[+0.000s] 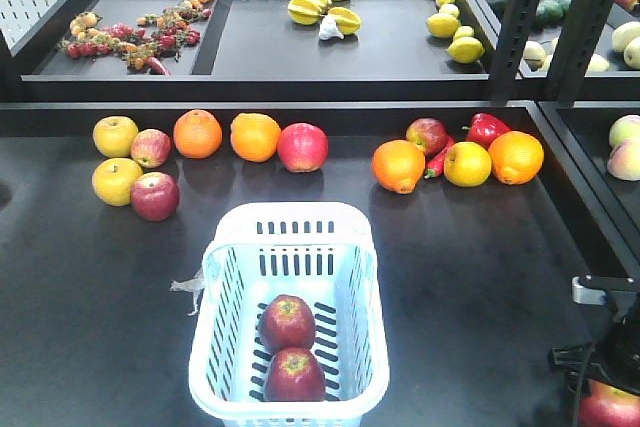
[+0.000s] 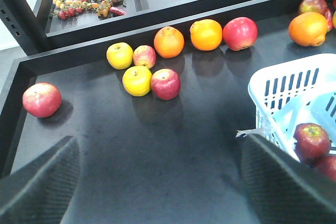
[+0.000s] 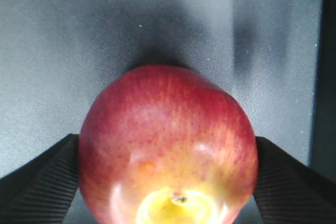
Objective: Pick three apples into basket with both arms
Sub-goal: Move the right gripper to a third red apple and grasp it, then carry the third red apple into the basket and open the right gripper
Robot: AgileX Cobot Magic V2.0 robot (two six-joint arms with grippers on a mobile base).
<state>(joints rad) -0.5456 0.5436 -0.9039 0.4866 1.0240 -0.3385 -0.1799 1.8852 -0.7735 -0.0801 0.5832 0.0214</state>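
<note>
The right hand [image 3: 168, 182] grasps a round red apple with yellowish streaks [image 3: 168, 145]: its two black ribbed fingers [image 3: 42, 182] press against the fruit's left and right flanks, the pale stem dimple facing the wrist camera, and dark tabletop [image 3: 79, 35] lies beyond it. In the front view this held apple [image 1: 608, 405] shows at the lower right corner, below the black arm's hardware.

The left hand [image 2: 157, 182] is released, its two dark fingers [image 2: 39, 179] spread wide apart with only bare tabletop between them. Just beyond its right finger stands the pale blue-white slotted plastic basket [image 1: 225, 287], holding two dark red apples [image 1: 288, 322], one just behind the other and touching. Ahead of this hand and to its left sits a cluster of two yellow apples and two reddish ones [image 2: 165, 84]. Further left, near the tabletop's raised edge, a single red apple [image 2: 42, 99] rests alone. Beyond the cluster, two oranges [image 2: 169, 42] and a bright red apple [image 2: 240, 33] line the back rim.
</note>
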